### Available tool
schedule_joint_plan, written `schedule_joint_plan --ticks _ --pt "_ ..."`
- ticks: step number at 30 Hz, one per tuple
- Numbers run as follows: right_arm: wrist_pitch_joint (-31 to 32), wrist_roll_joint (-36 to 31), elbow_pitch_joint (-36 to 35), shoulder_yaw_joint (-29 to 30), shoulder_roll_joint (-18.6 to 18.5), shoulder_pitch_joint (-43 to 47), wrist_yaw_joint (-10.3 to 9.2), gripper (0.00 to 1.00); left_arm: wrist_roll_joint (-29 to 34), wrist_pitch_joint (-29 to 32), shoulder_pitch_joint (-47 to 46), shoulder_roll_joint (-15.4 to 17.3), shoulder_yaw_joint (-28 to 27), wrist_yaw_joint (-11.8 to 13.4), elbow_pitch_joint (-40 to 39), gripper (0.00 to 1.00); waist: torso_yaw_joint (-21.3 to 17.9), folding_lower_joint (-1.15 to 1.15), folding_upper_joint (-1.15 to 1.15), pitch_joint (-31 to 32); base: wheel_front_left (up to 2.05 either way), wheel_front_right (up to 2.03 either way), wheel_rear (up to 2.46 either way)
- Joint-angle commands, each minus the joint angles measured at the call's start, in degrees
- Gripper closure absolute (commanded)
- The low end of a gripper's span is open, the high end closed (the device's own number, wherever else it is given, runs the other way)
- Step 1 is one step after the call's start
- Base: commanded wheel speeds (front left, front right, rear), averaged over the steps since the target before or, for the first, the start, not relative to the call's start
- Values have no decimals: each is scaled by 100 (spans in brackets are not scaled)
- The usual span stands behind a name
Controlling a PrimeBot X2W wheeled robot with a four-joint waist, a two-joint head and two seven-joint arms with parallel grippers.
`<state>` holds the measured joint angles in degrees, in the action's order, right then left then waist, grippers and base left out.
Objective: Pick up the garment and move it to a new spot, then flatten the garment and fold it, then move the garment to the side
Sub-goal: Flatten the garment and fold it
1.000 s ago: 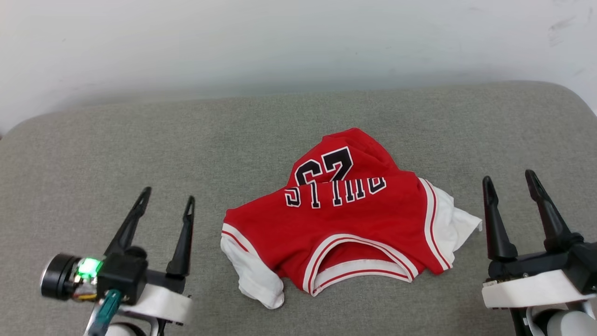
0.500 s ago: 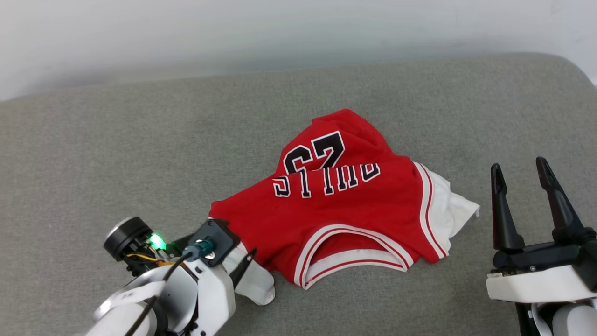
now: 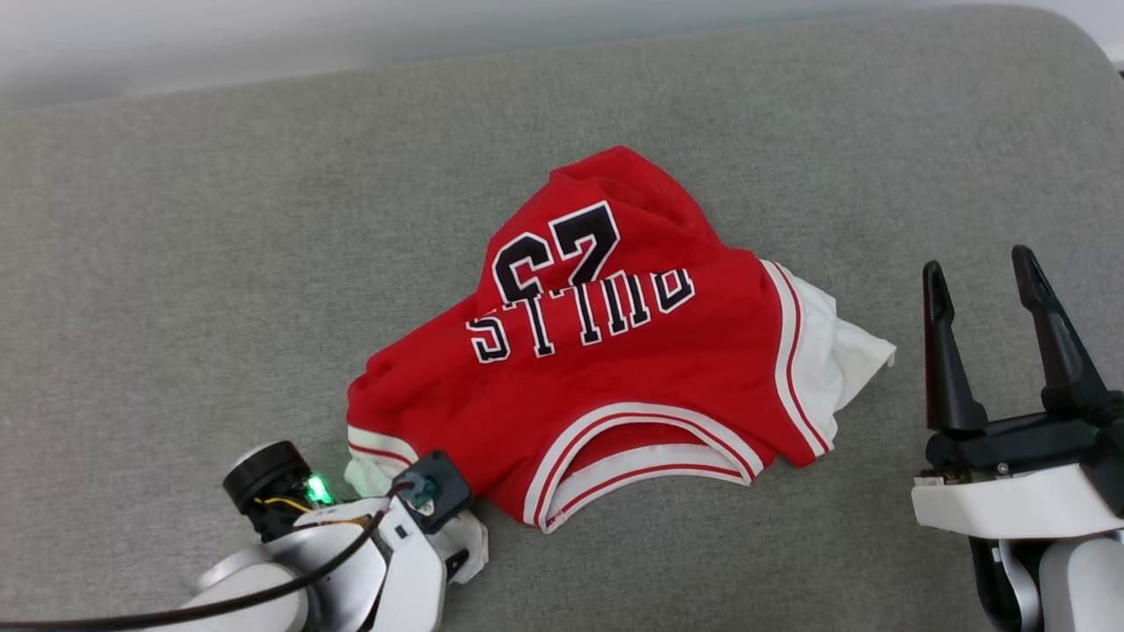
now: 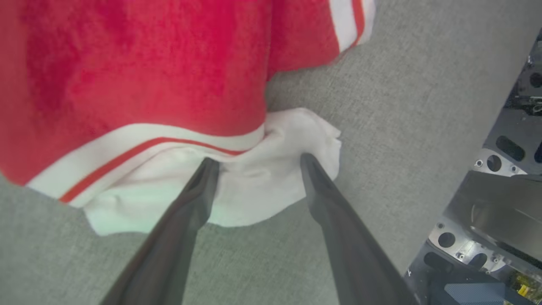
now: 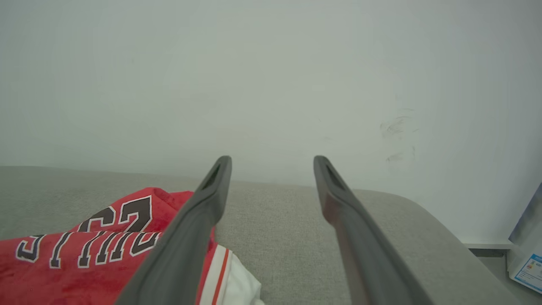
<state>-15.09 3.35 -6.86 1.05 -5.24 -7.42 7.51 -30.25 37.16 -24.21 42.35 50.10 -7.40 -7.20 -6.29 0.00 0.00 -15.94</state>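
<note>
Jaws wide astride the garment's (image 3: 606, 395) near-left white sleeve (image 4: 254, 203), the left gripper (image 4: 258, 161) should bite deep before closing; the right gripper (image 3: 977, 262) hangs open.

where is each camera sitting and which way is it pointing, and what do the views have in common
Head view: on the head, looking down at the garment on the grey cushion; left forearm at lower left, right gripper at lower right.
Left wrist view: on the left wrist, looking down along the left gripper, its open fingers either side of the white sleeve.
Right wrist view: on the right wrist, looking level across the cushion to the wall, along the right gripper's open fingers.
Shared: all three show the garment and cushion.
</note>
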Motion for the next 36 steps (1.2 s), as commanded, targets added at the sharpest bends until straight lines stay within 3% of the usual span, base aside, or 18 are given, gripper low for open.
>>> schedule_joint_plan --ticks 1,6,8,12,15,21,27,34,35,36 --pt "-11 -42 -20 -15 -23 -84 -4 0 -39 82 -69 5 149 1 67 0 -51 0 0 -84 0 0 0" --pt "-11 -63 -30 -8 -41 -121 -4 0 -319 267 -52 72 651 -6 286 0 -81 0 0 -166 0 0 0" --pt "-11 -82 -14 19 -37 -104 -4 0 -303 166 -99 104 662 -10 357 100 -62 0 0 -138 0 0 0" --pt "-11 -106 25 92 -44 14 -4 0 -367 -168 -146 130 488 39 352 100 52 0 0 45 0 0 0" --pt "-11 -92 36 144 -67 91 -4 0 -351 -398 -192 312 242 209 208 100 177 0 0 213 0 0 0" --pt "-11 -68 57 191 -78 187 -4 0 -421 -526 7 899 -98 549 27 100 408 0 0 429 0 0 0" --pt "-11 -77 98 114 -138 166 -4 0 -607 -562 263 1351 -289 762 330 100 496 0 0 411 0 0 0" --pt "-12 -89 193 64 -162 88 -4 0 -919 -745 517 1260 -311 763 1110 100 456 0 0 338 0 0 0" --pt "-11 -90 213 65 -166 98 -4 0 -967 -793 538 1188 -307 775 1207 57 457 0 0 358 0 0 0" --pt "-12 -94 226 69 -166 115 -4 0 -935 -894 520 1130 -327 799 1258 0 460 0 0 383 0 0 0"
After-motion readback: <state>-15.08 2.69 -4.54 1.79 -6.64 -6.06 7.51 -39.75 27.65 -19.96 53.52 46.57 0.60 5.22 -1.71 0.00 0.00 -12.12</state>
